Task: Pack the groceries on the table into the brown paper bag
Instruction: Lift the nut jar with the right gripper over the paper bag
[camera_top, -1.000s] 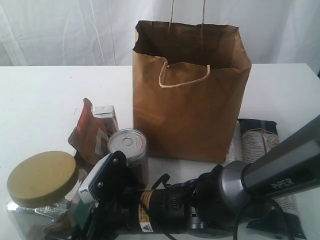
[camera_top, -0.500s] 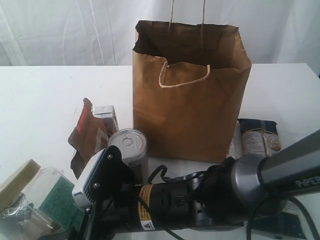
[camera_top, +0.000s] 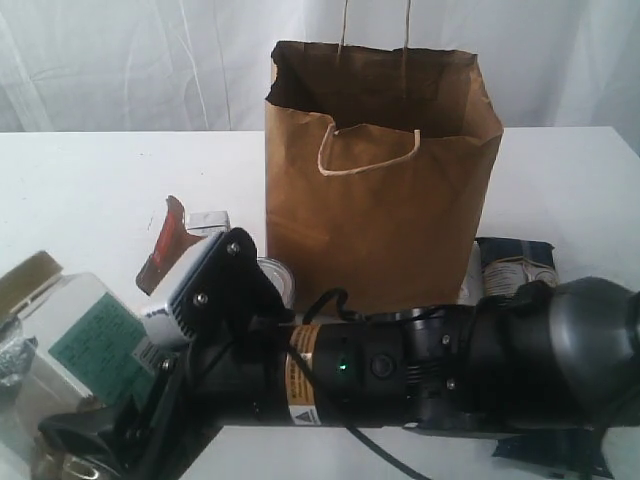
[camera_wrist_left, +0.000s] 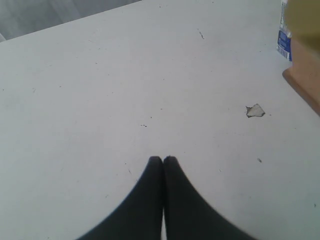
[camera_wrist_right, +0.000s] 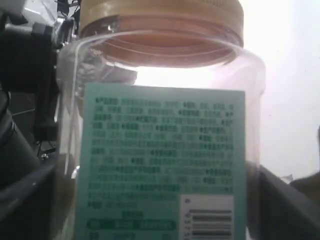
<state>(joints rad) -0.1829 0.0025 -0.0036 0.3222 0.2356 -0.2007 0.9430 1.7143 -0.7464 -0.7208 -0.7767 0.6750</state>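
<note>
My right gripper (camera_top: 95, 430) reaches across to the near left and is shut on the clear jar (camera_top: 85, 335), which leans over with its mustard lid (camera_top: 25, 275) to the left. The right wrist view is filled by the jar (camera_wrist_right: 160, 150), held between dark fingers (camera_wrist_right: 287, 207). The brown paper bag (camera_top: 380, 180) stands open at the middle of the table (camera_top: 80, 190). The tin can (camera_top: 282, 280) peeks out behind the arm. Beside it are the foil pouch (camera_top: 163, 245) and carton (camera_top: 207, 221). The pasta packet (camera_top: 515, 270) lies right of the bag. My left gripper (camera_wrist_left: 163, 159) is shut over bare table (camera_wrist_left: 125, 75).
A small pale flake (camera_wrist_left: 255, 110) lies on the table ahead of the left gripper. At that view's edge are a blurred yellow shape (camera_wrist_left: 302, 15), a white-blue label (camera_wrist_left: 284, 42) and a brown edge (camera_wrist_left: 305, 80). The right arm's body (camera_top: 420, 370) spans the foreground.
The jar stood upright at the near left a second ago. It is now tipped over and raised in the right gripper, and the arm has risen, hiding most of the tin can.
</note>
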